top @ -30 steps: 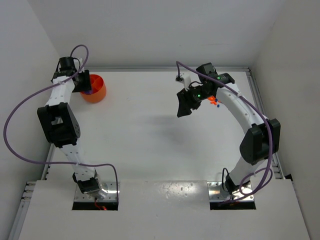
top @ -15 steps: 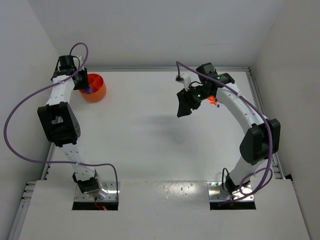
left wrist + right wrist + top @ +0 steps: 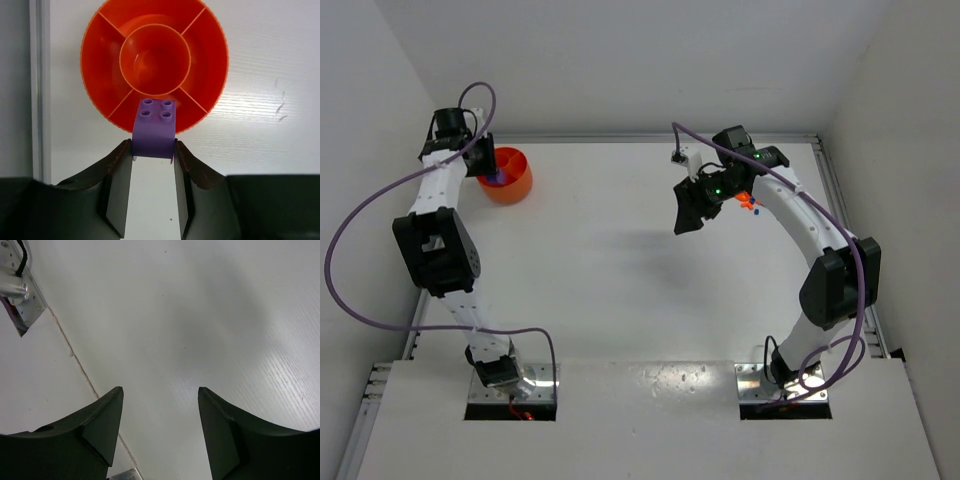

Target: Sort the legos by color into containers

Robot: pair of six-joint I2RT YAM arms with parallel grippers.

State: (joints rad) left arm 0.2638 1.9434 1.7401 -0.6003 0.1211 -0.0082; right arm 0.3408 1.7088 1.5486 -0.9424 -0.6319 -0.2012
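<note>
Left arm (image 3: 438,185) has shifted slightly toward the left wall since the earlier top view; right arm (image 3: 800,215) is unchanged. Left jaws are pinching a purple brick (image 3: 155,127) by its two side faces, studs facing the wrist camera. In the left wrist view the brick overlaps the near rim of the orange bowl (image 3: 95,65), over the outer compartment nearest the jaws; its height above the bowl cannot be told. The bowl has a round centre cup and four outer compartments, all seemingly empty in this view, and stands at the far left of the worktop (image 3: 620,280). Right jaws are spread with nothing between them, hanging over bare worktop. A few small legos (image 3: 750,207), orange and blue, lie just beside the right arm, well apart from the bowl.

Step in hand, as judged: handling the purple brick at the bowl. Whether it is about to be released or lifted away cannot be told. Release would call for carrying the brick further inward over one compartment before the jaws part, lest it catch the rim and fall outside.
</note>
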